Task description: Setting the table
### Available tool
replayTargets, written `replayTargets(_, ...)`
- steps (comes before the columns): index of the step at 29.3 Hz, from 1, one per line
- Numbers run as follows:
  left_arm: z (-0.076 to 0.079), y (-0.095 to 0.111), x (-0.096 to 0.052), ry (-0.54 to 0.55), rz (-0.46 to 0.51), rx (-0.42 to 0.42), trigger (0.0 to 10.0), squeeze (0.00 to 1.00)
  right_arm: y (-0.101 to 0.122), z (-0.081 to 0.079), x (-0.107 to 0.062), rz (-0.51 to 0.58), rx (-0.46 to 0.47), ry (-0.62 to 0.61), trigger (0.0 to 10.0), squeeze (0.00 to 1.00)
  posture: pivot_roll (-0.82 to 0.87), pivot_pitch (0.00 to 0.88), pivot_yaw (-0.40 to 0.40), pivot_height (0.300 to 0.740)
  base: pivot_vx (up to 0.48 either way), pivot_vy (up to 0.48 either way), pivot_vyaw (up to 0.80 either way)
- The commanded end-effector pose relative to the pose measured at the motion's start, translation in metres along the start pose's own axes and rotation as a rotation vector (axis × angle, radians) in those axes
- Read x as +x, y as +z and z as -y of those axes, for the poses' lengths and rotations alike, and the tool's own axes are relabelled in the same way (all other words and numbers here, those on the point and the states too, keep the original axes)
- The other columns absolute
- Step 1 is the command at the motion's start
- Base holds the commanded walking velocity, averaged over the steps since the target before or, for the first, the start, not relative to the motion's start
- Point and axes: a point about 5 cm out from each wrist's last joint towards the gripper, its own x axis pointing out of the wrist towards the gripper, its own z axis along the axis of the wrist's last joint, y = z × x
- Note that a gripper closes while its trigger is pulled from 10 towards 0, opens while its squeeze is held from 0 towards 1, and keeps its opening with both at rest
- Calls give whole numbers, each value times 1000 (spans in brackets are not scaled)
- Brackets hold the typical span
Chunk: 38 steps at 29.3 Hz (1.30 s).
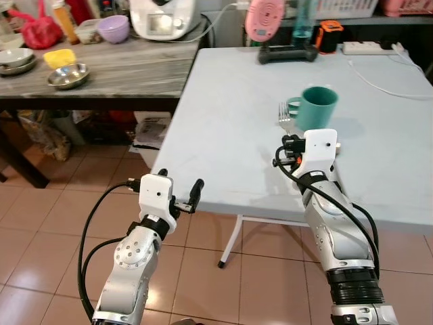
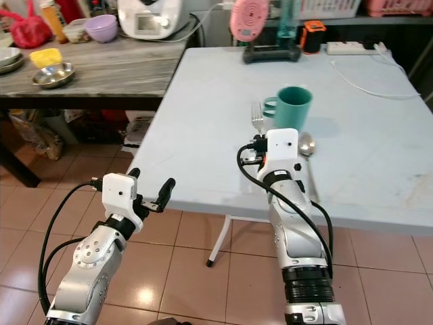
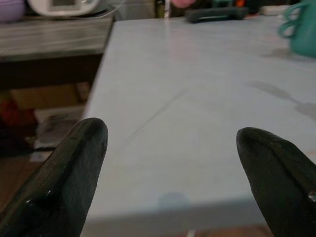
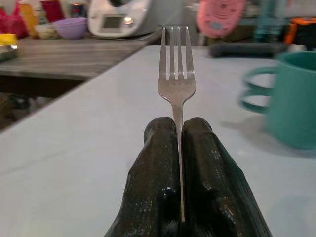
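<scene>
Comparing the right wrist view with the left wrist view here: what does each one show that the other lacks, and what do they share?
Right wrist view: the right gripper shut on a fork, tines pointing away.

Left wrist view: the left gripper open and holding nothing, at the near edge of the white table.

Both: the white table, the teal mug and the white appliance behind.

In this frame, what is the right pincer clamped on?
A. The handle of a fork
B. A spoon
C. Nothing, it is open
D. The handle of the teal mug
A: the right wrist view shows the right pincer shut on the handle of the fork, tines pointing away over the white table, with the teal mug standing apart beside it.
</scene>
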Motion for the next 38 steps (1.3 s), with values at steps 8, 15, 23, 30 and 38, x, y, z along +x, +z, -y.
replayTargets(8, -6, -3, 0, 27, -12, 35, 10000, 0, 4, -10, -2, 12, -4, 48, 10000, 0, -159, 57, 103, 740, 0, 480, 0)
replayTargets(15, -14, -5, -1, 87, -6, 54, 10000, 0, 5, -10, -1, 8, -25, 38, 10000, 0, -156, 59, 99, 740, 0, 480, 0)
replayTargets(23, -21, -1, -1, 183, 33, 75, 10000, 0, 8, -12, 1, 13, -31, 43, 10000, 0, -143, 60, 100, 740, 0, 480, 0)
replayTargets(30, -18, 3, -2, 158, 61, 61, 10000, 0, 4, -12, 0, 6, -31, 45, 10000, 0, -138, 55, 99, 740, 0, 0, 0)
replayTargets(38, -20, 7, -1, 160, 87, 60, 10000, 0, 6, -13, 2, 10, -43, 50, 10000, 0, -137, 51, 98, 740, 161, 0, 0)
